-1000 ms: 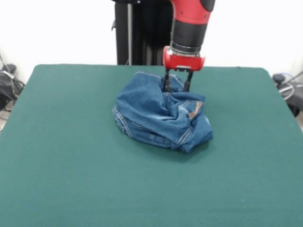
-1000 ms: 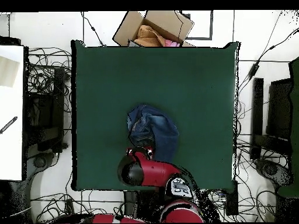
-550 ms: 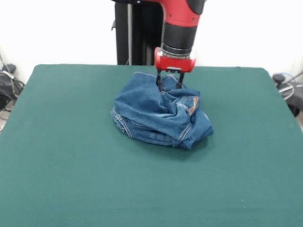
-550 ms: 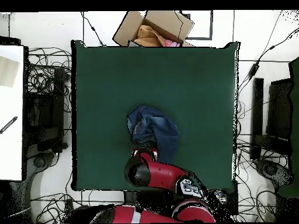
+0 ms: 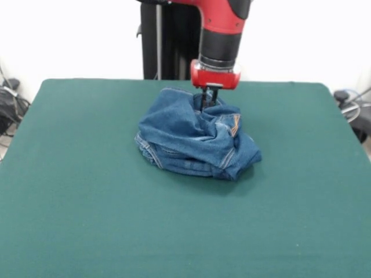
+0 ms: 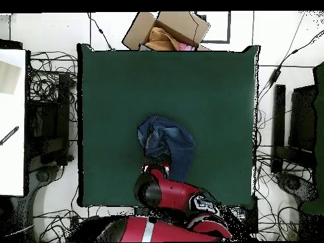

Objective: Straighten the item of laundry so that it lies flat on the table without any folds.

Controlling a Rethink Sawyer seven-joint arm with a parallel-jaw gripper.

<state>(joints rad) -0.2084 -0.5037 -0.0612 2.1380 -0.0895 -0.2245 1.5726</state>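
Observation:
The item of laundry [image 5: 194, 139] is a pair of blue denim jeans, bunched in a crumpled heap with many folds near the middle of the green table [image 5: 87, 202]. Orange stitching shows on its right side. My gripper [image 5: 210, 99] comes straight down onto the heap's far edge, its dark fingers drawn together and pinching a raised fold of denim. In the overhead view the jeans [image 6: 167, 139] lie a little below the centre of the table [image 6: 209, 95], and the gripper [image 6: 157, 166] meets their lower edge, with its tips hidden under the red wrist.
An open cardboard box [image 6: 168, 30] with cloth inside sits beyond the table's top edge in the overhead view. Cables and black equipment [image 6: 294, 126] flank both sides, and a white surface [image 6: 12, 120] lies to the left.
The gripper's fingers, spread apart over the fold before, have come together on the denim. The arm shifted slightly left in the front view and the heap's top bunched up a little.

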